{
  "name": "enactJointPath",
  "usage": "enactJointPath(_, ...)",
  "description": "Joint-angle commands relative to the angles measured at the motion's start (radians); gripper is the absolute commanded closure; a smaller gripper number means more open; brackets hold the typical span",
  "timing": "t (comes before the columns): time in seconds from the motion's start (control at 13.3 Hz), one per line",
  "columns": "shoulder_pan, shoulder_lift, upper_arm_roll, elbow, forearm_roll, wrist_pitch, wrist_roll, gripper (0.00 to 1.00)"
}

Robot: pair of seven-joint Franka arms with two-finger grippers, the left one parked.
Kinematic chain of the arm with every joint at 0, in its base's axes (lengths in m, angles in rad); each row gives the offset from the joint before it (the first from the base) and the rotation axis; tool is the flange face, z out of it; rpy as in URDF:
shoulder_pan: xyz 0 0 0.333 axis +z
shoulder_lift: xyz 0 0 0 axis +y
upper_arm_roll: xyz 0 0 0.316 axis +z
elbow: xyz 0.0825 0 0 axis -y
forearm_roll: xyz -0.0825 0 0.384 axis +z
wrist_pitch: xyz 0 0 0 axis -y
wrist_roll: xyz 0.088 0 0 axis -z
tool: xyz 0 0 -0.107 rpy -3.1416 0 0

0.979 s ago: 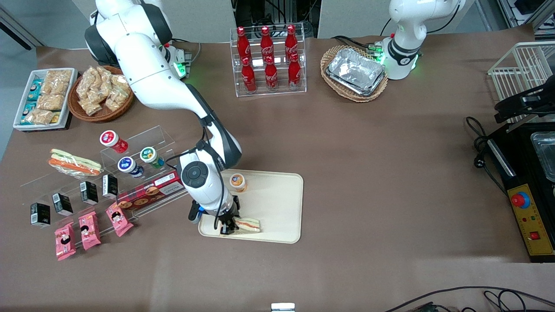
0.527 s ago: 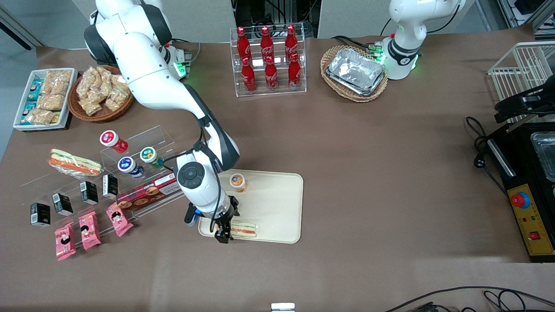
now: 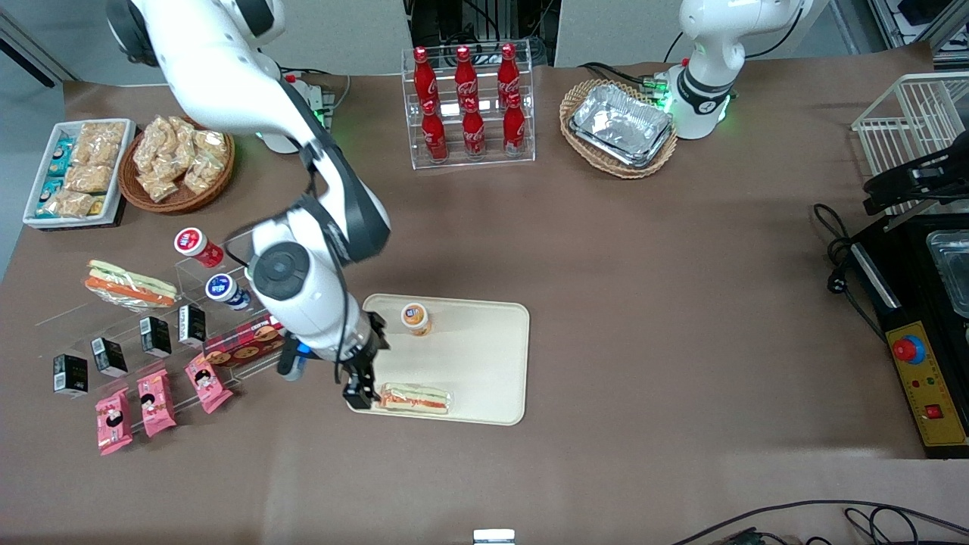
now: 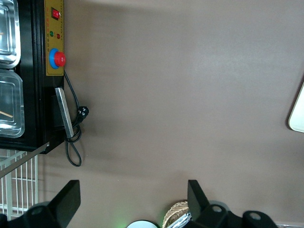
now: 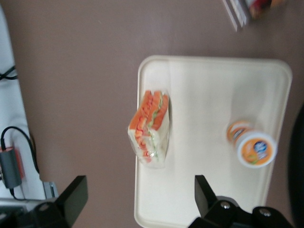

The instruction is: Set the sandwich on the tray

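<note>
The sandwich, a wrapped wedge with orange-red and green filling, lies on the cream tray near the tray edge closest to the front camera. It also shows in the right wrist view on the tray. My gripper is open and empty. It hangs above the tray's corner beside the sandwich, apart from it, and also shows in the right wrist view. A second, similar sandwich rests on the clear shelf toward the working arm's end.
An orange-lidded cup stands on the tray, farther from the front camera than the sandwich. A clear shelf with cups, a biscuit box, small black cartons and pink packets stands beside the tray. Cola bottles and a foil-container basket stand farther back.
My gripper has let go of the sandwich, risen and drawn back toward the clear shelf. The sandwich now lies free on the tray.
</note>
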Motion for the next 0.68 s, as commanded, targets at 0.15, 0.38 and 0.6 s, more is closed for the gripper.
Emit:
enactJointPath(0.15,-0.086,-0.163,-0.021,-0.051,-0.011,-0.201,-0.470,0.00)
enactJointPath(0.38,-0.152,-0.217,-0.021,-0.053,-0.034,-0.333,-0.770,0.00)
enactJointPath(0.6,-0.195,-0.268,-0.021,-0.054,-0.132,-0.407,-1.028,0.00)
